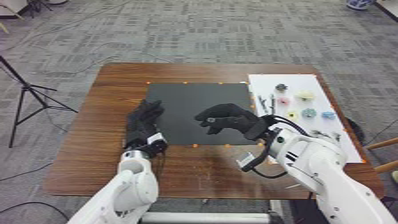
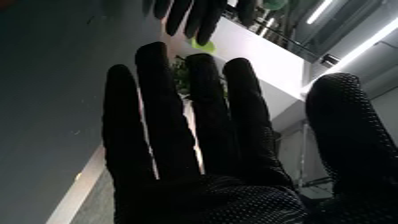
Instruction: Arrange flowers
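Observation:
The right hand [image 1: 233,119] is over the right part of the black mat [image 1: 197,95], its palm and straight fingers [image 2: 213,120] seen close in the right wrist view. Beside the mat's left edge is the left hand [image 1: 142,122]; its straight fingers also appear farther off in the right wrist view, as the left hand [image 2: 191,17]. A white sheet on the right bears a dark flower [image 1: 281,87], a pink flower [image 1: 283,100], a cream flower [image 1: 305,95], a teal flower [image 1: 308,112] and a blue flower [image 1: 329,115]. Green leaves [image 2: 182,75] show between the right hand's fingers.
The brown table [image 1: 115,95] surrounds the mat. The white sheet [image 1: 266,82] lies along its right side, with thin dark stems or tools [image 1: 273,104] near the sheet's left edge. A black tripod [image 1: 28,90] stands on the floor to the left.

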